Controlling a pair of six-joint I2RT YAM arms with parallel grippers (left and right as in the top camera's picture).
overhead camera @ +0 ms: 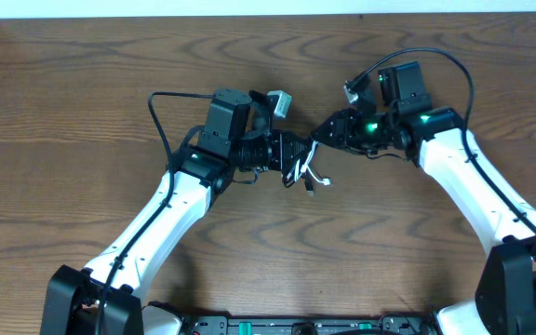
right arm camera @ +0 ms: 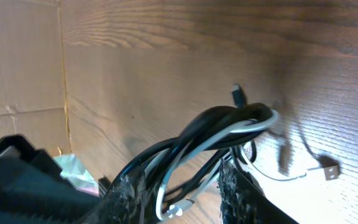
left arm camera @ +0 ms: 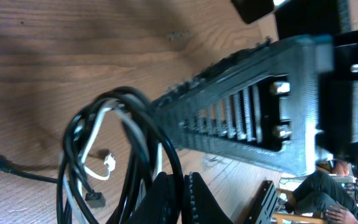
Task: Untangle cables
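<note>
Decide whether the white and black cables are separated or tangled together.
Tangled: the white cable and black cable twist together in one looped bundle.

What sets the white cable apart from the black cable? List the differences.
Colour: the white cable is pale, the black cable dark. Thickness: the white cable looks thinner than the black cable. Ends: the white cable's silvery plug trails loose to one side; the black cable's dark plug pokes out above the twist. Shared: both run twisted together between the right gripper's jaws.
</note>
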